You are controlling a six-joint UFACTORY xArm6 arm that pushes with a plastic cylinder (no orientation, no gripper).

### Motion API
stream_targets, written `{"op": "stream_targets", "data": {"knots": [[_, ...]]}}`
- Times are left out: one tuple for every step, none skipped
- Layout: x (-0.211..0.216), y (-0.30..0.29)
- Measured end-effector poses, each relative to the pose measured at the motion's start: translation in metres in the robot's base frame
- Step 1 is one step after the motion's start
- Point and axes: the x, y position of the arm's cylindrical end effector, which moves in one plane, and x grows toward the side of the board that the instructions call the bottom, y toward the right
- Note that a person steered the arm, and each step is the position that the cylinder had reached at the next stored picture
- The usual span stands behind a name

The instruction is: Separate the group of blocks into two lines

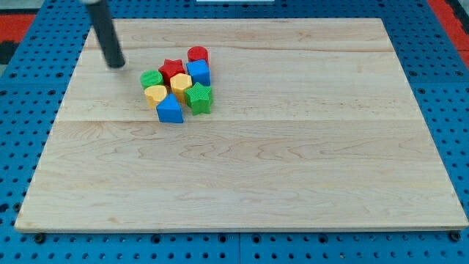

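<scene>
Several blocks sit in one tight cluster at the view's upper left of the wooden board (293, 161). A red cylinder (198, 54) is at the top, a red star (173, 69) left of it, a blue cube (198, 72) below the cylinder. A green cylinder (152, 78) is at the left edge, a yellow hexagon (181, 83) in the middle, a yellow heart-like block (155, 94) lower left, a green star (198, 97) at the right and a blue triangle (169, 109) at the bottom. My tip (116, 65) stands left of and slightly above the cluster, apart from the green cylinder.
The board lies on a blue perforated table (29, 81) that shows around its edges. A red area (454, 11) shows at the view's top right corner.
</scene>
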Motion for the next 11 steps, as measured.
{"op": "stream_targets", "data": {"knots": [[0.052,0.016],[0.084,0.074],[0.091,0.132],[0.089,0.141],[0.066,0.109],[0.048,0.084],[0.048,0.103],[0.044,0.142],[0.039,0.148],[0.032,0.166],[0.019,0.143]]}}
